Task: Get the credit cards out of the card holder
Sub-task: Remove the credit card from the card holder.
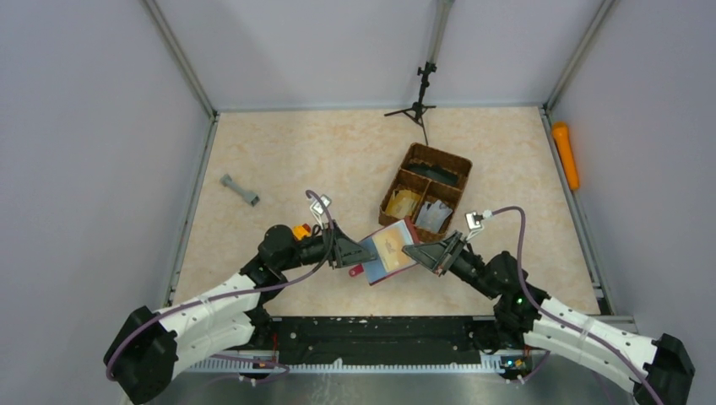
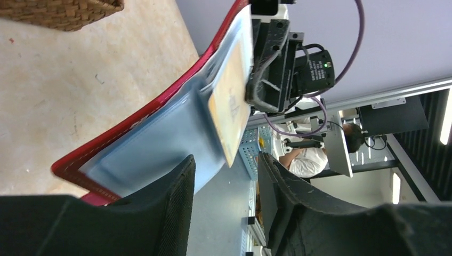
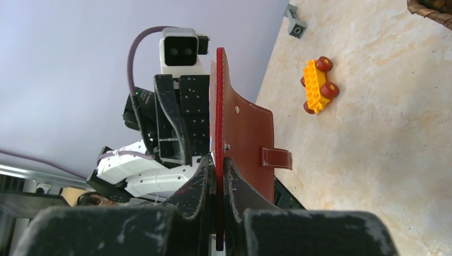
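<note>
1. The holder point(image 1: 390, 249) hangs open above the table point(image 1: 338, 160), off the surface, over the middle of the near edge and between the two grippers.
2. The right gripper point(image 3: 217, 165) is clamped narrow on the holder's right edge, the red leather pinched flat between its fingers.
3. The left gripper point(image 2: 224, 170) stands with its jaws apart at the holder's left edge. The pale blue lining lies against one finger point(image 2: 178, 186), and the other finger is clear of it.
4. A tan card point(image 2: 230, 104) sits in the holder's lining, and part of it sticks out of its pocket.
5. The holder's side tab points toward the table's left edge.
6. The basket point(image 1: 394, 184) stands just beyond the holder, toward the middle of the table. Its near-left compartment holds tan cards point(image 1: 404, 202) and its near-right one holds grey cards point(image 1: 433, 215).
7. A yellow toy point(image 3: 316, 85) with red wheels rests on the table near the left wrist.
8. A grey piece point(image 1: 240, 191) lies toward the table's left edge, well apart from the rest.
</note>
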Motion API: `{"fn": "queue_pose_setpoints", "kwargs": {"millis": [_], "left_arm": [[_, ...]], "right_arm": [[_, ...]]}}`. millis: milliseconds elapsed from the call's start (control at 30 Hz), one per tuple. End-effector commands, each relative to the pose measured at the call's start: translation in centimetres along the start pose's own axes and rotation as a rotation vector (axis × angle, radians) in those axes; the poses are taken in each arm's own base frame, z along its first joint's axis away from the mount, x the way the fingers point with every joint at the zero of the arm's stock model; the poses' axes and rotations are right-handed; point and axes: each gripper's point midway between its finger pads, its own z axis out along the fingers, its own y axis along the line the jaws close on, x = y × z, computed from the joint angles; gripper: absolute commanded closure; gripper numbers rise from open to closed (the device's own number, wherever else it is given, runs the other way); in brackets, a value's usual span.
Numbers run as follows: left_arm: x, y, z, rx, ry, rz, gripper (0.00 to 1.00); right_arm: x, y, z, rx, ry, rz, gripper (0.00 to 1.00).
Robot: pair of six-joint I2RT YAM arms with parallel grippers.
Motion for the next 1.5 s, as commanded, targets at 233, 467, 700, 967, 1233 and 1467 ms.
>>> {"fn": "queue_pose_setpoints", "kwargs": {"millis": [233, 467, 700, 967, 1233, 1467], "left_arm": [[-1.3, -2.7, 0.2, 0.110, -0.059, 0.049, 0.56], [-1.2, -2.7, 0.3, 0.118, -0.053, 0.039, 0.58], [-1.3, -1.5, 0.4, 0.044, -0.054, 0.044, 0.59], [-1.1, -1.0, 0.6, 0.014, -0.041, 0.043, 0.58], [-1.1, -3.3, 0.6, 0.124, -0.028, 0.043, 0.60], [-1.3, -4.6, 0.3, 0.169, -0.035, 0.051, 0.71]], "right_arm": [[-0.2, 3.0, 0.6, -0.112, 0.007, 0.006, 1.00], [0.0, 3.2, 0.6, -0.121, 0.017, 0.007, 1.00], [-0.2, 3.0, 0.5, -0.112, 0.010, -0.007, 1.00], [-0.5, 3.2, 0.3, -0.110, -0.004, -0.014, 1.00], [-0.3, 3.1, 0.5, -0.105, 0.010, -0.020, 1.00], [0.1, 2.5, 0.7, -0.088, 0.026, -0.037, 1.00]]}}
